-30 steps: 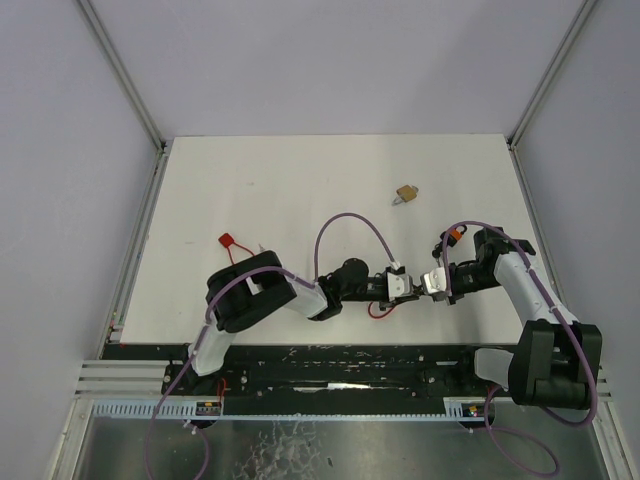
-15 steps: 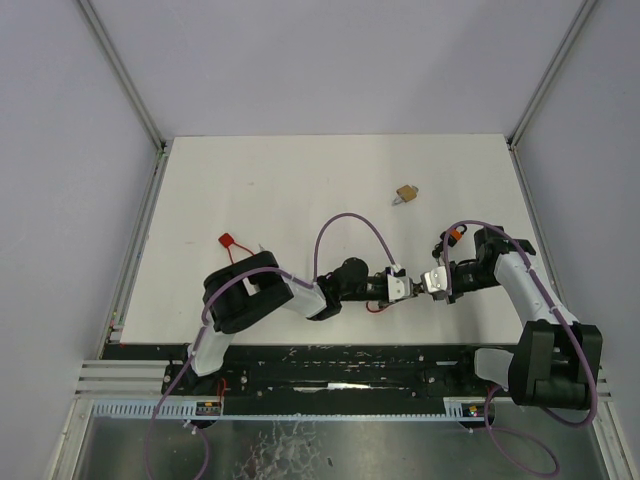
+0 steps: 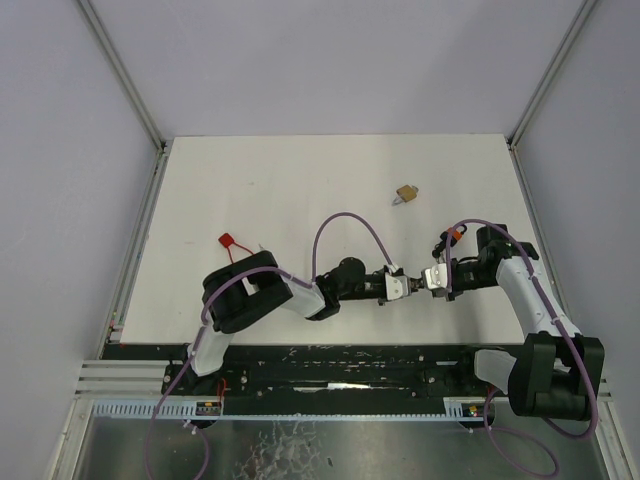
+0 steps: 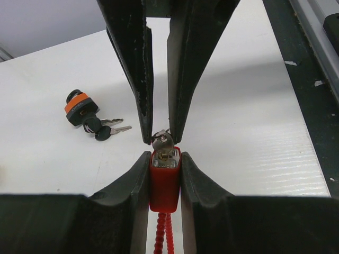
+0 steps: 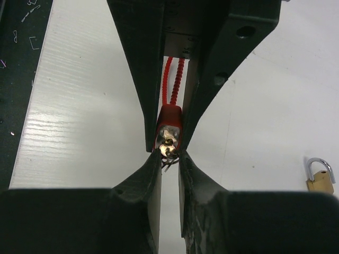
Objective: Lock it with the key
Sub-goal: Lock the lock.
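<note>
From the top camera the two grippers meet nose to nose in the lower middle of the frame, and what they hold is too small to make out. The wrist cameras settle it: the left gripper [image 4: 164, 159] is clamped on the body of the red lock [image 4: 164, 182], and the right gripper [image 5: 169, 156] is pinched on the key [image 5: 169, 150], which sits in the lock's keyway.

The left wrist view shows an orange-capped padlock [image 4: 79, 106] with its own keys, at the frame's left. Only the right wrist view shows the brass padlock [image 5: 318, 178] close, at lower right with its shackle raised. The top view alone catches a small red piece [image 3: 227, 240] at mid-left.

The table [image 3: 300, 180] is plain white, closed in by pale lavender walls [image 3: 330, 60].

In the top view the lock's long axis runs left to right, keyway end facing right. In the left wrist view the keyway points up and the red cable [image 4: 163, 241] leaves at the bottom.
</note>
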